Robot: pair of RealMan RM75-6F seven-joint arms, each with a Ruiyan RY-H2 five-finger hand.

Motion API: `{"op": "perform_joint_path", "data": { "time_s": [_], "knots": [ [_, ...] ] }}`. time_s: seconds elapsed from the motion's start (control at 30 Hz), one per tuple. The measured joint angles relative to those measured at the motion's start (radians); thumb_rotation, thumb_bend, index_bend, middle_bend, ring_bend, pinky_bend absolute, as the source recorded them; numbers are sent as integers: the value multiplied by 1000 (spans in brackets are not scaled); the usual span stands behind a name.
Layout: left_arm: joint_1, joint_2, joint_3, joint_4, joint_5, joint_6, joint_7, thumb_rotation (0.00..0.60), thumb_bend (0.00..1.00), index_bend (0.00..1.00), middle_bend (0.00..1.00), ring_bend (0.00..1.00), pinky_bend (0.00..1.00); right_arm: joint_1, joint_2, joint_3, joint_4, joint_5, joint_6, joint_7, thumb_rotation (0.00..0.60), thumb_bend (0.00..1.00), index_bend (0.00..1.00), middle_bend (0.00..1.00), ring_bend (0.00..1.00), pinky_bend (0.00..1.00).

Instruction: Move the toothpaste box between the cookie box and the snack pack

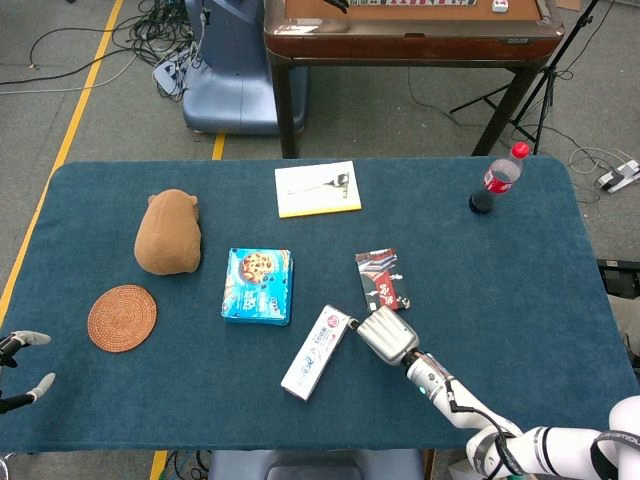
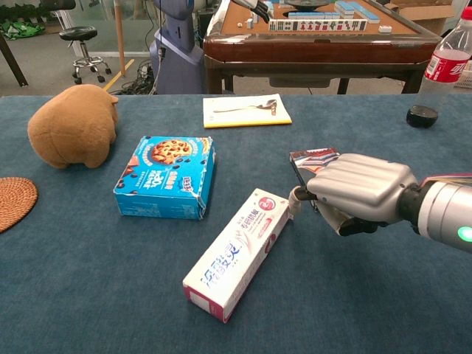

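Note:
The white toothpaste box [image 1: 316, 352] [image 2: 237, 253] lies at a slant on the blue table, its far end near the gap between the blue cookie box [image 1: 258, 285] [image 2: 167, 175] and the dark snack pack [image 1: 381, 279] [image 2: 312, 160]. My right hand [image 1: 388, 335] [image 2: 357, 192], fingers curled in, touches the far right end of the toothpaste box with a fingertip and covers most of the snack pack in the chest view. At the lower left edge of the head view my left hand [image 1: 20, 368] hangs off the table with fingers apart, holding nothing.
A brown plush toy [image 1: 168, 232] [image 2: 74, 125] and a woven coaster [image 1: 122, 317] [image 2: 13, 202] sit at the left. A yellow-edged notebook [image 1: 317, 188] [image 2: 246, 110] lies at the back, a cola bottle [image 1: 497, 179] [image 2: 436, 70] at the back right. A wooden table [image 1: 410, 35] stands behind.

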Motion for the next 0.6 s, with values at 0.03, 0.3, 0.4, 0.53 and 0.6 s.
{"op": "perform_joint_path", "data": {
  "time_s": [0.03,0.3,0.4,0.53,0.6],
  "knots": [
    [0,0,0,0,-1,0,0,600,269,348,340,327,458,-1,11,-5,-10,-5,3,3,600,1000,311,1000,1000,971],
    [0,-1,-2,-3,-2,0,6,600,269,348,339,327,457,-13,130,-58,-131,-95,13,67,600,1000,311,1000,1000,971],
    [-1,-2,-2,-5,-1,0,12,600,270,348,339,327,458,-15,171,-82,-178,-156,14,102,600,1000,311,1000,1000,971],
    [-1,-2,-2,-7,-3,0,15,600,269,348,339,328,458,-15,201,-114,-227,-239,13,136,600,1000,311,1000,1000,971],
    [-1,-2,-3,-6,-4,-1,14,600,269,348,339,328,458,-13,205,-127,-241,-268,9,146,600,1000,311,1000,1000,971]
  ]
}}
